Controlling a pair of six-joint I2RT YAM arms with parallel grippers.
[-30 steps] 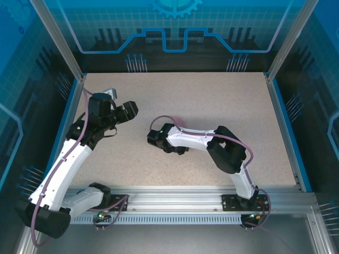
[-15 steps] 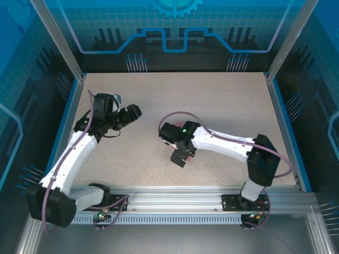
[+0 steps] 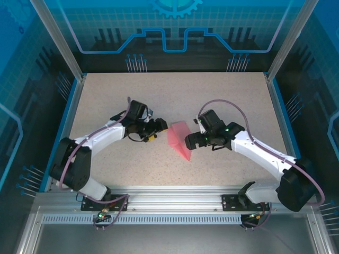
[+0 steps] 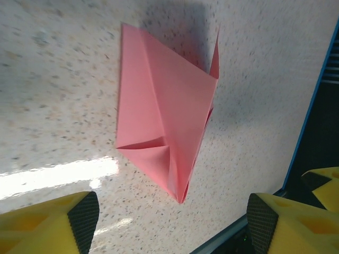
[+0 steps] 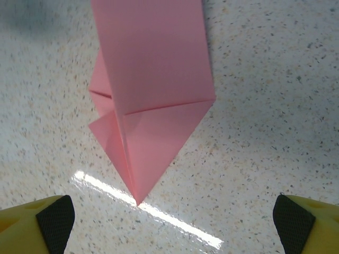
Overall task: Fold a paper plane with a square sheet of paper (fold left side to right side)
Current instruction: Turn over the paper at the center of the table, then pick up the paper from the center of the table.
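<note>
Paper plane [image 3: 179, 138] was plain salmon-pink. Bench [image 3: 222, 95] was beige w/ dark speckles, blue edging. L tool [image 4: 172, 219] & R tool [image 5: 173, 218] had yellow fingers, black pads. Arms [image 3: 259, 153] were white/black; cables [image 3: 222, 103] purple.

A speckled beige table [image 3: 222, 100] bordered by blue walls [image 3: 175, 32] and an aluminium rail [image 3: 180, 194].

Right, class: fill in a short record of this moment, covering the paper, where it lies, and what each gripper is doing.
Object: pink paper, folded to a point with triangular flaps
Position: on the speckled table, between the two grippers
Point faces: the table's near edge
Left side: left gripper open, holding nothing
Right side: right gripper open, holding nothing
</note>
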